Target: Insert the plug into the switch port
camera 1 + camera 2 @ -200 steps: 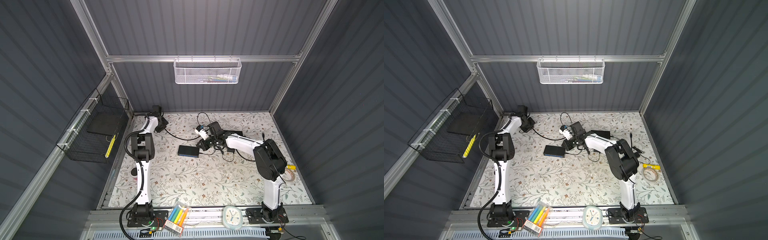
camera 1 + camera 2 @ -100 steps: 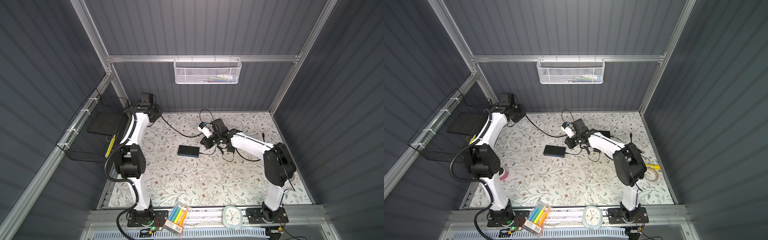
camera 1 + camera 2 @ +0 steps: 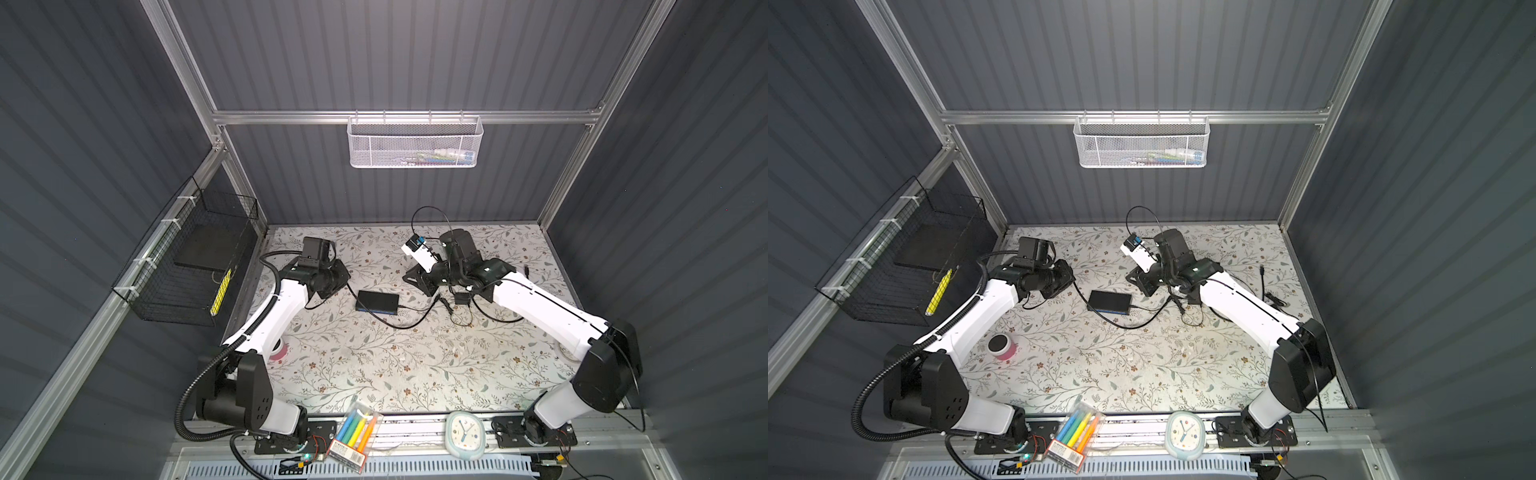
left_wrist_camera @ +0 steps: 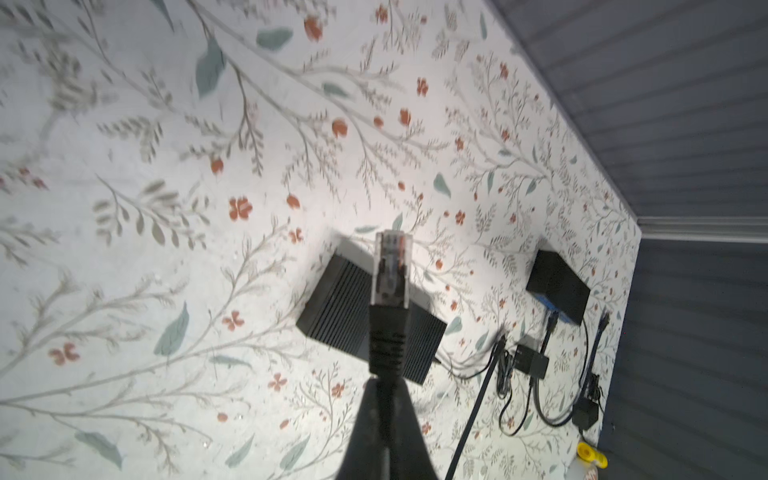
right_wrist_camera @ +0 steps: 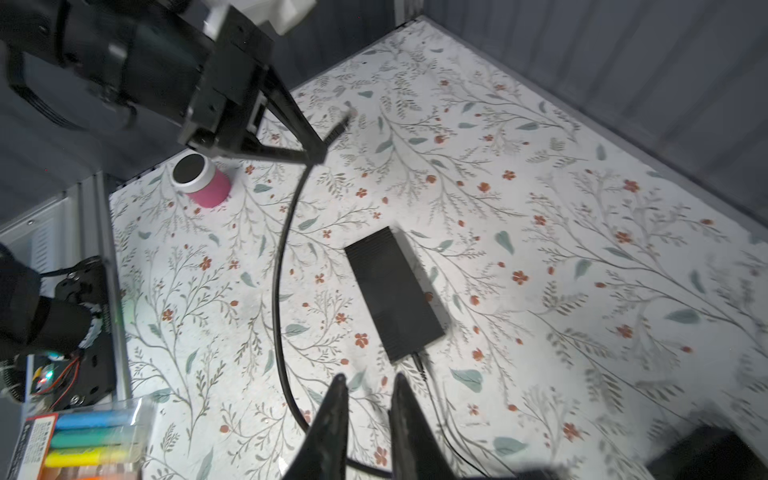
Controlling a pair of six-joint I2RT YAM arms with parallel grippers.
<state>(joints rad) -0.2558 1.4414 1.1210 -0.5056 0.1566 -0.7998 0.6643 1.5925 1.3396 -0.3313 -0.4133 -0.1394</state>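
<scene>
Above the floral worktop [image 3: 374, 365], the left tool [image 4: 388, 382] is pressed tight on a black cable [image 5: 276, 266] just behind its clear plastic plug [image 4: 392, 266], which hangs in the air short of the black ribbed switch box [image 3: 377, 301]. Near the box's corded end, the right tool [image 5: 369, 379] hovers empty, its fingers slightly spread.

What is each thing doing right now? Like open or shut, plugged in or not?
plug: held by its black boot, not in any port yet
left gripper: shut on plug
right gripper: open a little, empty
switch: lying flat, one thin cable plugged into its end
pink can: standing upright
clock: lying face up
</scene>
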